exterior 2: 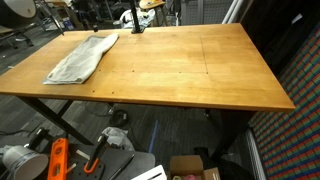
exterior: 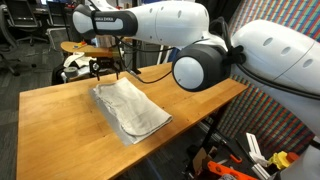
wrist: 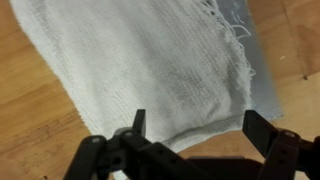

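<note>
Wrist view: we find the gripper [wrist: 194, 118] spread over the cloth [wrist: 140, 60] on the bench [wrist: 25, 95]; the arm label [exterior: 103, 17] in an exterior view is illegible.

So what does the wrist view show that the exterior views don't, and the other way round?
Only the wrist view: the cloth's coarse weave and its frayed fringe. Only an exterior view: the white arm, the whole wooden table and the cloth's full outline. Both: the pale cloth lying on the wood with the gripper at its end.
</note>
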Robot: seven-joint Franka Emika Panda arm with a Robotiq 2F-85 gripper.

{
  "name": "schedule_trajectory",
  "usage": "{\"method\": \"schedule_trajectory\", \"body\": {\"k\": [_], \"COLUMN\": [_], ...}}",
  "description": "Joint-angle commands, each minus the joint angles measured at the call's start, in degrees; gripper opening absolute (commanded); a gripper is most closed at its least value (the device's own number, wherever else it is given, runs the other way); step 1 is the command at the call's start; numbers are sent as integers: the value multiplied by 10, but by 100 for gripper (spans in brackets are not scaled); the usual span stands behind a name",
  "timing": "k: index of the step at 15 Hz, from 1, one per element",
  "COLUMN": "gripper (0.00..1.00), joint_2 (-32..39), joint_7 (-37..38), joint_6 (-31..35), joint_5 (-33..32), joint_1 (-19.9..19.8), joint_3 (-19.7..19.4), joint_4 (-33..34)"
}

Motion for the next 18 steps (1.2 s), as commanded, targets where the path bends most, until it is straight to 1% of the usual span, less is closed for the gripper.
{"method": "schedule_trajectory", "body": {"k": [1, 4, 6, 8, 10, 14, 18], "gripper": [100, 100, 100, 100, 100, 100, 100], "joint_2": [-25, -20, -11, -7, -9, -24, -34], "joint_7": [-102, -186, -240, -296, -341, -382, -394], "joint_6": [-80, -115, -120, -110, -109, -106, -96], "joint_5": [-23, -61, -80, -96, -101, -69, -26], "joint_1": [-7, -7, -13, -22, -33, -73, -111], "joint_3": [-20, -45, -53, -59, -57, -35, -11], "joint_4": [-13, -8, 3, 8, 7, 0, -1]}}
